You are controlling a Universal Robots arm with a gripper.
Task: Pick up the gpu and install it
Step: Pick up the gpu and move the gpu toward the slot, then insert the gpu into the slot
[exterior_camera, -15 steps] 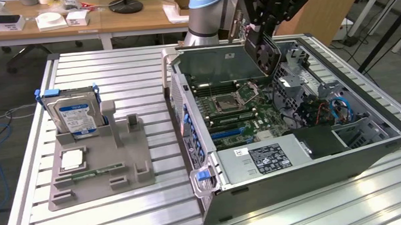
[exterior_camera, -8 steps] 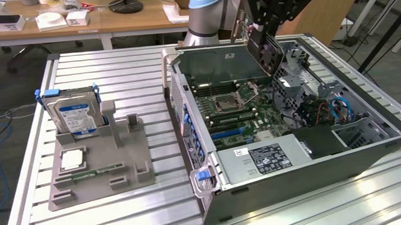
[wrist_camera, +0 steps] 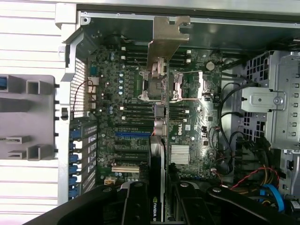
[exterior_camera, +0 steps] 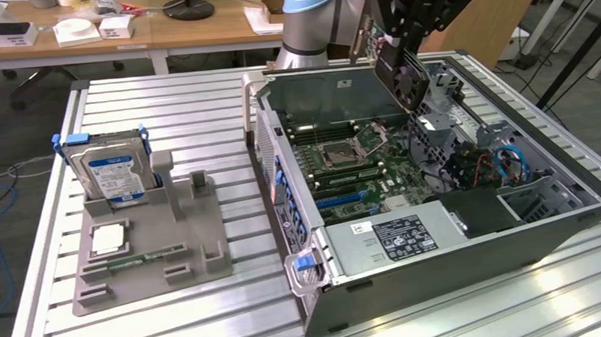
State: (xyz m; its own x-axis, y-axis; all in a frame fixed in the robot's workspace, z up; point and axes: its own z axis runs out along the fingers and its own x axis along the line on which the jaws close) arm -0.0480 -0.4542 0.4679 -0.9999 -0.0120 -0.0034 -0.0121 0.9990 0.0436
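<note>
Holding gpu (exterior_camera: 402,69) edge-down above motherboard (exterior_camera: 353,163)

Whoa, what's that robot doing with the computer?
The robot arm has the gpu pinched in its gripper and holds it up in the air above the open computer case. The card hangs on its edge over the motherboard and is not plugged in yet. On the exterior view's left, a hard drive stands in a grey holder on the table, with nothing touching it.
</note>
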